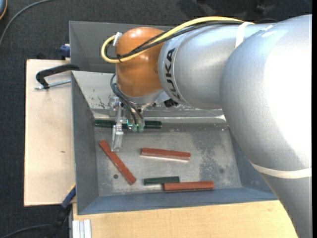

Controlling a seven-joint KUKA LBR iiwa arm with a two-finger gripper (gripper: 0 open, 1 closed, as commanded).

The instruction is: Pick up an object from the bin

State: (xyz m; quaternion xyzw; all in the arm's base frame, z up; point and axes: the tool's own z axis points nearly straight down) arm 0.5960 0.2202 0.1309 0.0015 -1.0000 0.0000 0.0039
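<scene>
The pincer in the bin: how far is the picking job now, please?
Nothing is picked yet: every stick lies on the bin floor. In hand: the pincer is low at the dark green stick by the back wall, near the upper end of the slanted red stick. Left: gripping one stick and lifting it out.

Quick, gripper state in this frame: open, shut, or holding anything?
Gripper: cannot be told. It hangs low over the dark green stick at the back of the bin.
</scene>
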